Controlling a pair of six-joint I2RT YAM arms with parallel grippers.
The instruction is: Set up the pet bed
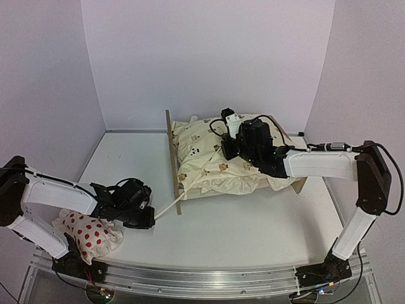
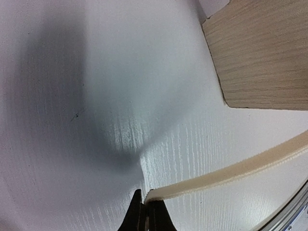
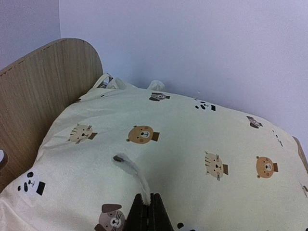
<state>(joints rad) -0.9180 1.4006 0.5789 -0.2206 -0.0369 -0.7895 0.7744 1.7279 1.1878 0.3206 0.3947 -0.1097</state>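
Your top camera looked down from behind; both wrist cameras sat close, each sharing the pet bed [image 1: 171,145] with it.

- This is looking like a robot lab's test cell.
- Plain pale walls [image 1: 209,57] are boxing in a white table [image 1: 240,234].
- A left arm [image 1: 57,193] and a right arm [image 1: 316,164] are standing bolted to a metal rail [image 1: 190,282] along its near edge.
- A small bed [image 1: 172,158] is sitting there as a prop.
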